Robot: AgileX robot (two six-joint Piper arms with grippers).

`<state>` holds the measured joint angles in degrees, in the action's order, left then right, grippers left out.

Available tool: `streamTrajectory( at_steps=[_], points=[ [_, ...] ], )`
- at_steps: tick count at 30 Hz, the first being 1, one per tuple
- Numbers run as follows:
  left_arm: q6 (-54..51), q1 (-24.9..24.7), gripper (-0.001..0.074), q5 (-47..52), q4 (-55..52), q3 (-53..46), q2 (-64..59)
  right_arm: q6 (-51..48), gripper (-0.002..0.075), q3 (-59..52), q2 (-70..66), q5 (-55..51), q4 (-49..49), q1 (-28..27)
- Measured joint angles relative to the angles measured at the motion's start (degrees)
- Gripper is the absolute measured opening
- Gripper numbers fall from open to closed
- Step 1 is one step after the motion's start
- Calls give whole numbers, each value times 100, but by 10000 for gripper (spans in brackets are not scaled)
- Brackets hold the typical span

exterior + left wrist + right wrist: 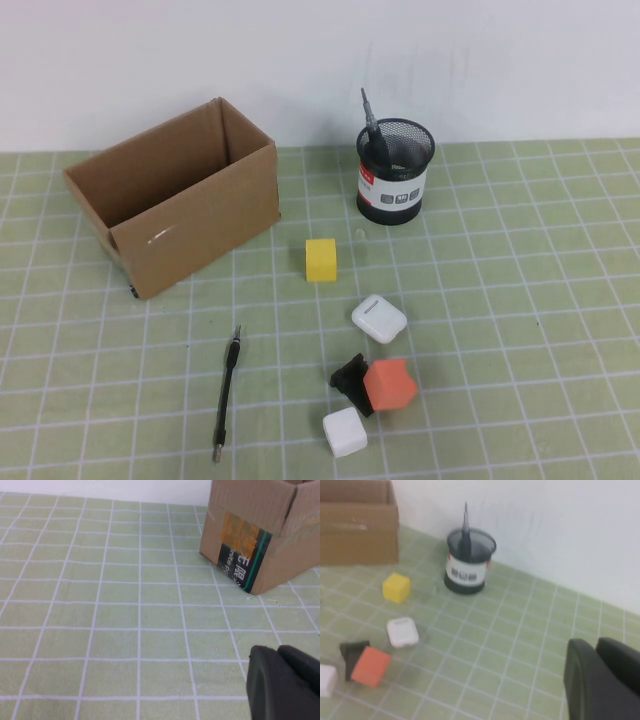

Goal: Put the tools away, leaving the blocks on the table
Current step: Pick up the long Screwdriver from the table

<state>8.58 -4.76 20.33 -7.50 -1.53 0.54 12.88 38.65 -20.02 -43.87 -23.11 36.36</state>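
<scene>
Pen-like thin black tool with metal tip lies at seven o'clock on the green gridded bench, so the left pincer and right pincer, both shut and empty, should clasp mid-shaft, avoiding the yellow cube.
</scene>
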Motion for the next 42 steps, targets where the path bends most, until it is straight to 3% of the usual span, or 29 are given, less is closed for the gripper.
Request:
streamTrajectory(
  at_steps=[2, 9, 15, 20, 28, 42],
  points=[
    [0, 0, -6, 0, 0, 0, 0, 0, -8, -75, 113, -56, 0, -167],
    [0, 0, -6, 0, 0, 0, 0, 126, -8, -753, 672, 461, 203, -1544],
    [0, 0, -6, 0, 0, 0, 0, 140, -8, -1846, 1350, 1155, 725, -2632],
    [0, 0, -6, 0, 0, 0, 0, 140, -9, -2792, 1944, 1794, 1124, -3195],
    [0, 0, -6, 0, 0, 0, 0, -85, -9, -3671, 2073, 2848, 1239, -3303],
    [0, 0, -6, 0, 0, 0, 0, -649, -9, -4016, 2073, 2242, 1682, -3303]
  ],
)
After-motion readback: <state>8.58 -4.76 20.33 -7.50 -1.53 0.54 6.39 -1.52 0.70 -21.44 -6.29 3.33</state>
